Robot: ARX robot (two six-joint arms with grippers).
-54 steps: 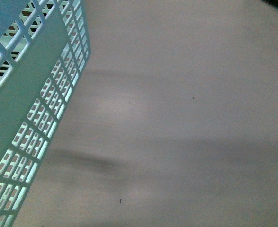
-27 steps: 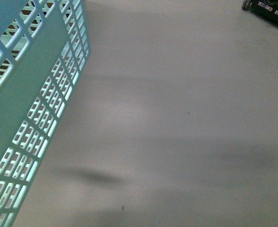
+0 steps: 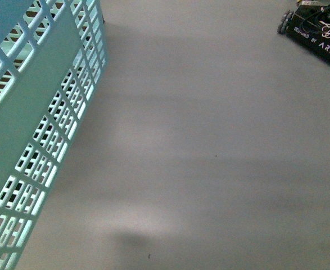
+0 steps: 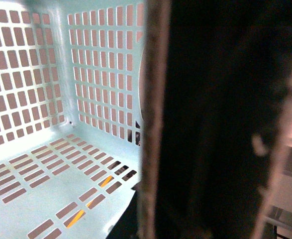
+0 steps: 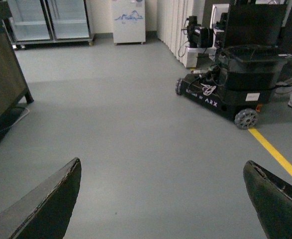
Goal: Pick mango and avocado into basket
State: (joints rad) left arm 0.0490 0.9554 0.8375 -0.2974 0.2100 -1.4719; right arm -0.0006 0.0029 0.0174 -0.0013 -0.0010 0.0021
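Our right gripper [image 5: 161, 167] has its jaws spread wide with nothing between them, and our left gripper [image 4: 220, 119] shows only as a dark blur.

Basket [image 3: 30, 107] (slotted) smooth plastic — floor [image 3: 209, 140] matt.

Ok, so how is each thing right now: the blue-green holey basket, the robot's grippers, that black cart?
Light turquoise plastic basket with slotted sides: no fruit in the visible part inside.
Right gripper: open, nothing between its fingers.
Left gripper: only a dark blurred shape shows; cannot tell.
Black wheeled cart marked ARX: standing on the grey floor.
Glass-door fridges: doors shut.
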